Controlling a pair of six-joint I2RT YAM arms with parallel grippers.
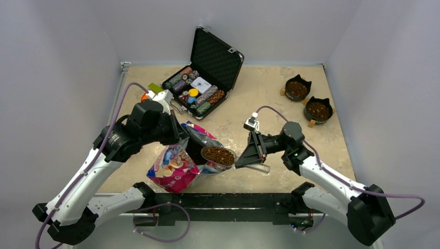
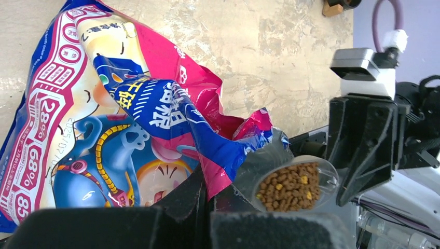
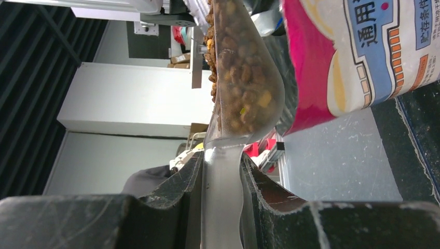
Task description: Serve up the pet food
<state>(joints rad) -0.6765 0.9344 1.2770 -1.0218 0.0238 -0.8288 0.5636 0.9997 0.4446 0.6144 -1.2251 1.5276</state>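
Observation:
The glossy pink-edged pet food bag (image 1: 174, 168) stands near the table's front, its torn top open. My left gripper (image 1: 182, 136) is shut on the bag's upper edge; in the left wrist view the pink edge (image 2: 220, 171) is pinched between the jaws at my left gripper (image 2: 208, 205). My right gripper (image 1: 249, 161) is shut on the handle of a clear plastic scoop (image 1: 218, 155) full of brown kibble, held just at the bag's mouth. The scoop of kibble shows in the left wrist view (image 2: 290, 185) and the right wrist view (image 3: 244, 78), with its handle (image 3: 222, 202) clamped in my right gripper (image 3: 222, 176).
Two black cat-eared bowls (image 1: 297, 88) (image 1: 317, 109) holding kibble stand at the back right. An open black case of poker chips (image 1: 207, 78) sits at the back centre, with a small orange object (image 1: 145, 96) to its left. The table's front edge lies just below the bag.

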